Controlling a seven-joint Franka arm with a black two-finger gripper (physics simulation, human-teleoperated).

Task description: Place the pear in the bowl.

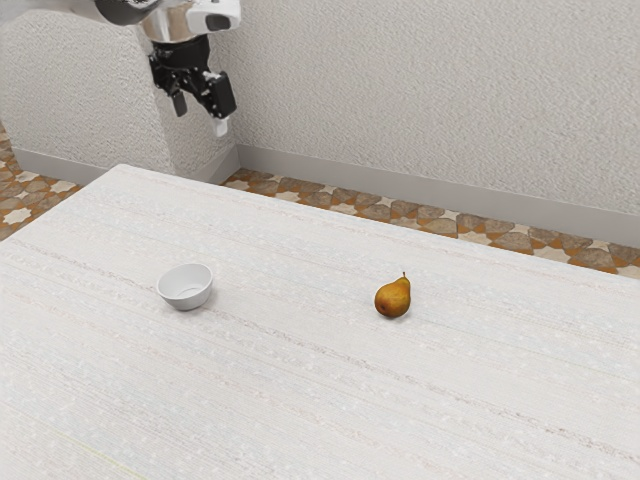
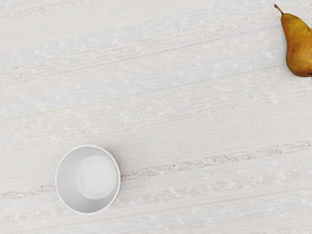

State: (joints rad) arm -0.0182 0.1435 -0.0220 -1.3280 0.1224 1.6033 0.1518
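Golden-brown, 1 pear (image 1: 392, 299) lies on the white table (image 1: 300, 420) — well apart from the pale bowl (image 1: 187, 301). The gripper (image 1: 200, 117) hangs higher, released — 2 fingers spread.

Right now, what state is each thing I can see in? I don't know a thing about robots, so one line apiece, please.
Bowl: upright, empty
Pear: lying on its side, whole, not held
Pincer: open, raised, holding nothing
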